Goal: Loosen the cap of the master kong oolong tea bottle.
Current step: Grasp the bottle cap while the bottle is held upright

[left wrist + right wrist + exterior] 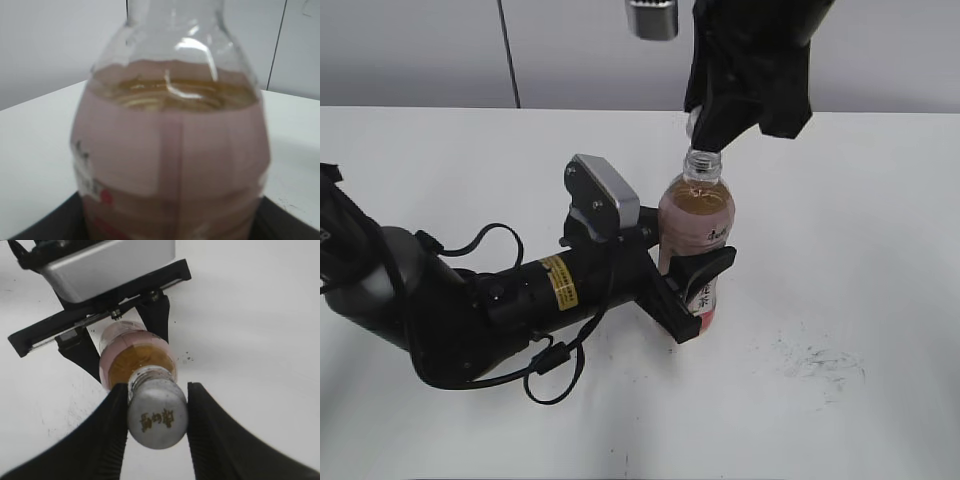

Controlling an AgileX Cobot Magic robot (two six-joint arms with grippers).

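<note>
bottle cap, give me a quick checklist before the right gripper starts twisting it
1. Bottle upright on the table: ok.
2. Left gripper clamped around the bottle's lower body: ok.
3. Right gripper centred on the cap, a finger on each side: ok.
4. Right fingers pressing firmly on the cap: cannot tell; they look in contact.
5. Cap on the neck: no; the right gripper holds it just above.
6. Cap already loosened: yes.

The table is white, with small dark scuff marks near its right front. Behind it stands a pale grey wall crossed by two thin dark vertical seams.
</note>
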